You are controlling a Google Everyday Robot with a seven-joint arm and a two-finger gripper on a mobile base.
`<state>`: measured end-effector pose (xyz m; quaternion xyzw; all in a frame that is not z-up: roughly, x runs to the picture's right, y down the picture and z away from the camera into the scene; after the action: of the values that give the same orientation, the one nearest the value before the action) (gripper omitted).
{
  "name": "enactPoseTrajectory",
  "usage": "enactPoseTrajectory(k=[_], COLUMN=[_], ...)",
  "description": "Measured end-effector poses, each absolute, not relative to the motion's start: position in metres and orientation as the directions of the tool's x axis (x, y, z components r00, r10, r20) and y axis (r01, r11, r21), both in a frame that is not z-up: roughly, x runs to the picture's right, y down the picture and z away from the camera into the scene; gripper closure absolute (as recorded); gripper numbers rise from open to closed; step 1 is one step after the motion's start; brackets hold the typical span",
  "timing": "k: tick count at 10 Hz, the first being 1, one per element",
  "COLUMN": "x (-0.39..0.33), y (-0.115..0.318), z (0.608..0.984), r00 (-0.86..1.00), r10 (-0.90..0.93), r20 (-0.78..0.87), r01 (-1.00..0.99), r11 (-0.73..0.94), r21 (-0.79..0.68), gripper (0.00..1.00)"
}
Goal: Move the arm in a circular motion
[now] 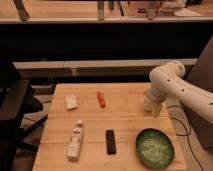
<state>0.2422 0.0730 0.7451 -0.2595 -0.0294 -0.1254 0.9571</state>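
The arm, glossy white with thick rounded segments, reaches in from the right and bends at a bulbous joint above the table's right side. Its gripper is the pale tip pointing down, well above the wooden table near the right edge. The gripper is open and I see nothing held in it. It hangs above and behind the green bowl and well to the right of the small red object.
On the table lie a white packet at the back left, a white bottle and a black bar-shaped object at the front. A dark chair stands at the left. A cable runs down on the right.
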Motion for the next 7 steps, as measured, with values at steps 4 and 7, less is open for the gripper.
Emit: enactPoseTrajectory(k=[4,7], x=[0.2458,0.2456], y=[0.0755,0.0736], z=[0.7456,0.7488], r00=[0.967,0.966], r10=[-0.223,-0.221], r20=[0.124,0.132], r01=[0.256,0.257], r11=[0.832,0.832], r21=[-0.493,-0.492], gripper=[0.29,0.21])
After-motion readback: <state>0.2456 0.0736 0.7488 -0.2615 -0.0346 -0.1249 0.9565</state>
